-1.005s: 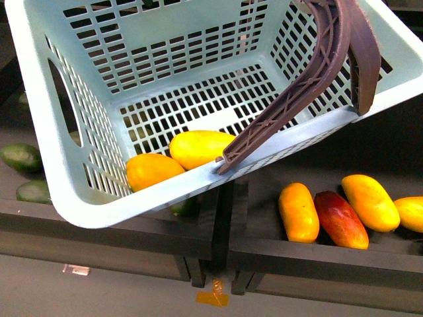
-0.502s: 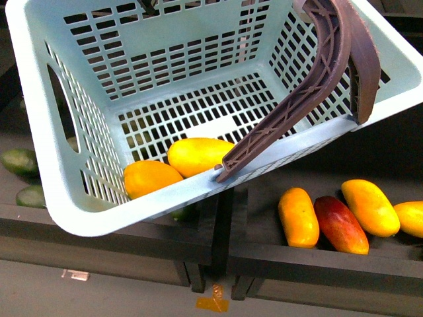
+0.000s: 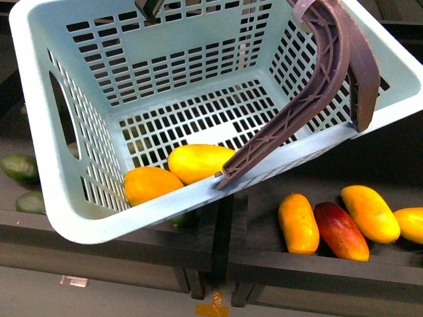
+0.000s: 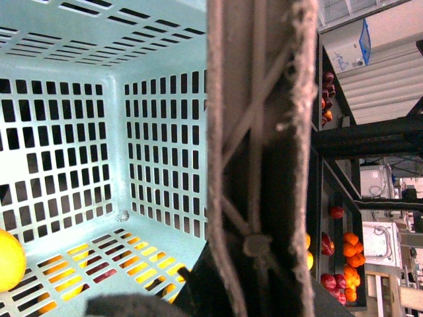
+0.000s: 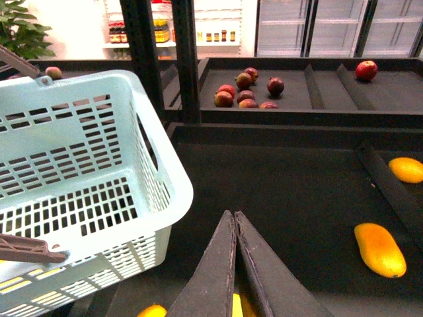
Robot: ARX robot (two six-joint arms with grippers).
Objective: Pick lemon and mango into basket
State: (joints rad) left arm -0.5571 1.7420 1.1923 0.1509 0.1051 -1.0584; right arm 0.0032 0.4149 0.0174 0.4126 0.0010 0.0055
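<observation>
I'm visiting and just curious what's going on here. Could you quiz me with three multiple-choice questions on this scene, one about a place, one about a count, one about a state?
1. Where is the lemon?
A. inside the basket
B. on the shelf right of it
C. in a gripper

2. How many fruits lie in the basket?
A. none
B. two
C. five

3. How are the right gripper fingers?
A. wide apart
B. closed together, empty
C. clamped on a fruit

Answers: 1 A, it rests on the basket floor beside the mango. 2 B, only lemon and mango show inside. 3 B, the fingers meet with nothing between.
</observation>
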